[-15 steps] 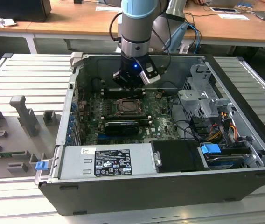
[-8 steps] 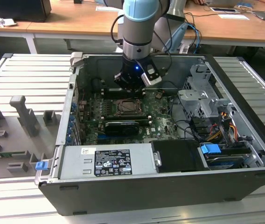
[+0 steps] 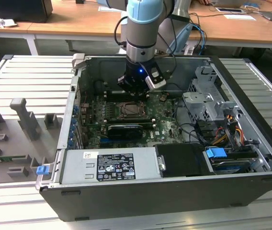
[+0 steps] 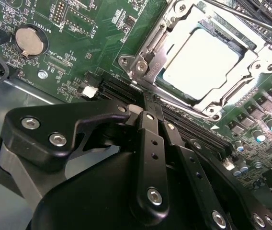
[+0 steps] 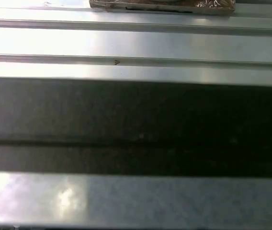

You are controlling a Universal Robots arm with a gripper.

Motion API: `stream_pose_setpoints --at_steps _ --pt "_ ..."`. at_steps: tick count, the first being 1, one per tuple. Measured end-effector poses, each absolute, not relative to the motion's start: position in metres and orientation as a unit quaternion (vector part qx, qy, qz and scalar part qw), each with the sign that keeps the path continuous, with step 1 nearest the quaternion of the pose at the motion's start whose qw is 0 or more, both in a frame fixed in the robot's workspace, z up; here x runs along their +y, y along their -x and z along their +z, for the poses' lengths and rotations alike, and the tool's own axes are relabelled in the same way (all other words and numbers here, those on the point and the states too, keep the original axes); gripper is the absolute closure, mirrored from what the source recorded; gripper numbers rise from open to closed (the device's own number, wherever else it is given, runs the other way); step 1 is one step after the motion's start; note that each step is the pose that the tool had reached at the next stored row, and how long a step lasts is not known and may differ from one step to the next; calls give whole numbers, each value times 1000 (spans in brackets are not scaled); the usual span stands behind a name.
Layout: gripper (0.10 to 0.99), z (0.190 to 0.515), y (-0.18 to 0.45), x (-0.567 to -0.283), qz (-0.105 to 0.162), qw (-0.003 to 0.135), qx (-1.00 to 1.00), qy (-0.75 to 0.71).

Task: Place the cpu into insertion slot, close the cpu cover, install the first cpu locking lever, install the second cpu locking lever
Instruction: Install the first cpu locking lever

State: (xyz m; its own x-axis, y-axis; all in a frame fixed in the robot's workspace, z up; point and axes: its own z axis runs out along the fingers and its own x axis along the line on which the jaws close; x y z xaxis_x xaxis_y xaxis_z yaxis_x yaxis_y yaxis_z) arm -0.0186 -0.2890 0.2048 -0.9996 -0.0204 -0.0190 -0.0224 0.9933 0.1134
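In the exterior view an open computer case lies on its side on a ribbed metal table. The green motherboard lies flat on the case floor, with a power supply along the near wall and a drive cage toward the exterior view's right. The arm reaches straight down into the case, its jaws hanging just beyond the far edge of the insertion slot. From here I cannot tell whether they are open or closed.

In the second wrist view the jaws' black fingers lie pressed together, closed on nothing, their tips just beside the corner of the slot's metal frame. The cpu lies flat inside the insertion slot, a pale square with no long axis, its edges parallel to the socket rim. The cpu cover lies down around it, the chip showing through its window. A thin metal lever runs along the far side of the frame. A round coin battery sits on the board, well apart from the socket.

The first wrist view shows bright ribbed metal and a broad dark band across it.
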Motion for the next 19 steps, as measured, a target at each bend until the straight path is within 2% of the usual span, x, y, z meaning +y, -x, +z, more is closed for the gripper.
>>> stream_pose_setpoints --at_steps 19 --pt "980 204 18 -289 53 9 998 11"
